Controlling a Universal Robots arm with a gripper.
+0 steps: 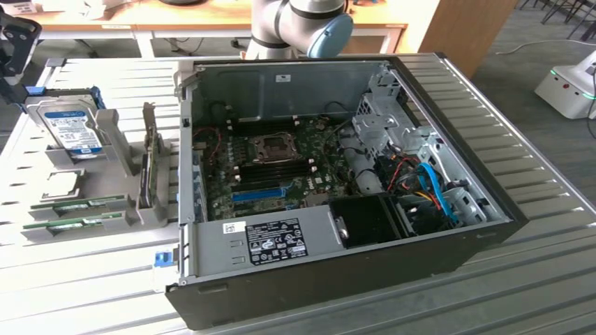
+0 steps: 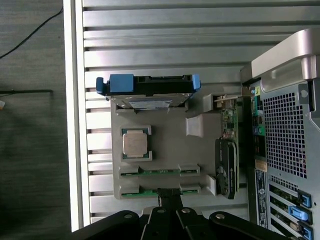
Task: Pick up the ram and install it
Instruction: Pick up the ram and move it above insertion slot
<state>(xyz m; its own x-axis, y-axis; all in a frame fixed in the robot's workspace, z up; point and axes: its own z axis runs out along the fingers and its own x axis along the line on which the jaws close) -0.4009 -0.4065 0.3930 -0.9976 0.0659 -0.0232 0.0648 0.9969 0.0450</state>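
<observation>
Two ram sticks, thin green boards, stand on edge in slots of a grey holder tray [image 1: 56, 167] at the exterior view's left: one [image 1: 79, 204] behind the other [image 1: 75, 225]. From the wrist view I look down on both, the farther ram [image 2: 160, 171] and the nearer ram [image 2: 147, 192]. My gripper [image 2: 167, 196] hangs well above the tray, its black fingers shut together with nothing between them, lined up over the nearer stick. A dark part of it [image 1: 14, 45] shows at the exterior view's top left. The open computer case [image 1: 447, 84] lies beside the tray, its motherboard [image 1: 279, 167] exposed.
The tray also holds a hard drive with a blue label [image 1: 72, 129], a processor chip [image 1: 58, 183] and an upright card [image 1: 149, 164]. The case wall [image 2: 285, 125] stands close beside the tray. The slatted metal table ends at an edge [image 2: 75, 125] beyond the tray.
</observation>
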